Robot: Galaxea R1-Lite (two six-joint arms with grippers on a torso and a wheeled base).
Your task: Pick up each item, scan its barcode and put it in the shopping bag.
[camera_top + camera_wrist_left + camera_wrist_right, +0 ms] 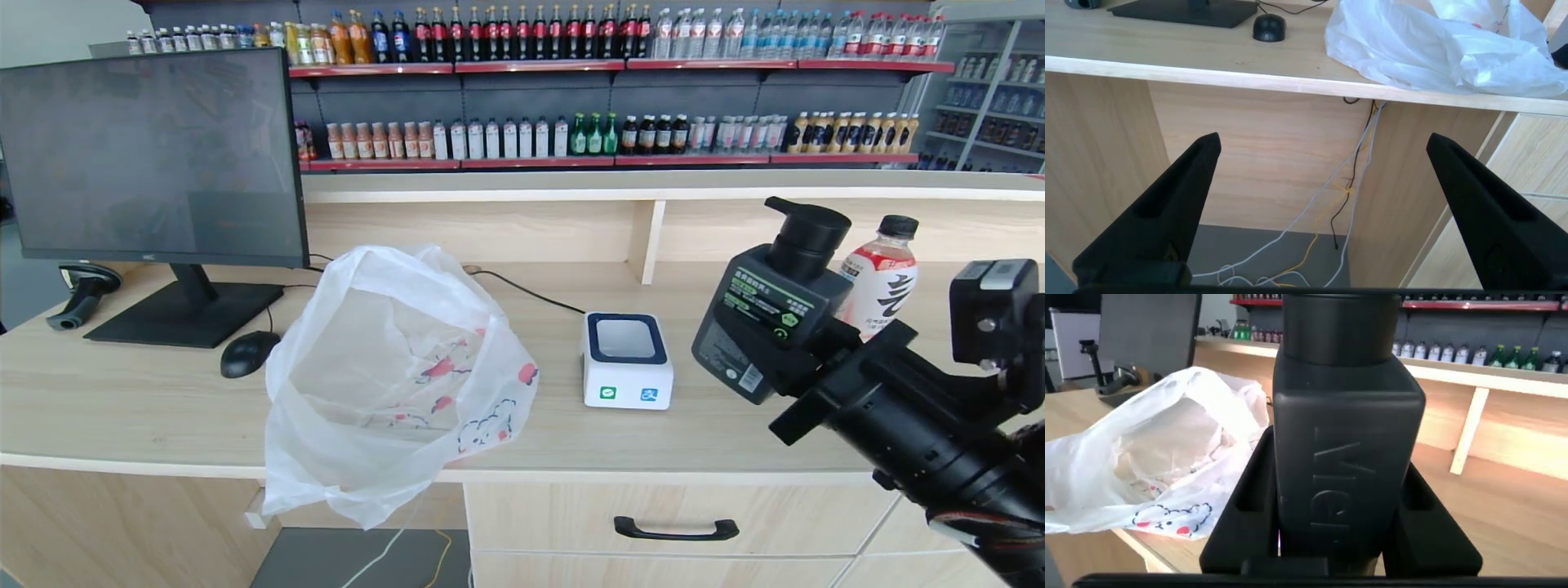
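- Light wooden desk (147,408) runs across the lower half of the frame.
- White translucent plastic shopping bag with red prints (392,367), left of centre, mouth open and sagging over the front edge. Nothing visible inside, so nothing looks bagged yet.
- Right gripper (816,359), centre right: jaws clamped on the dark grey square pump bottle.
- Left gripper (1323,143) hangs below the desk's front edge, jaws wide apart and empty.
- Dark grey square pump bottle with a black cap (763,327), held in the air just right of the scanner. Long axis tilted, cap to the upper right, base to the lower left. Label side faces the camera, with a barcode patch at the lower left of the body.
- White square scanner with a blue-framed window (627,363), centre, window up. The bottle isn't over it, so the scan is probably not done.
- Clear drink bottle with a red-white label and black cap (886,278), upright behind the held bottle and waiting its turn.
- Judged early: first item in hand, then scan, bag, and repeat for the drink.
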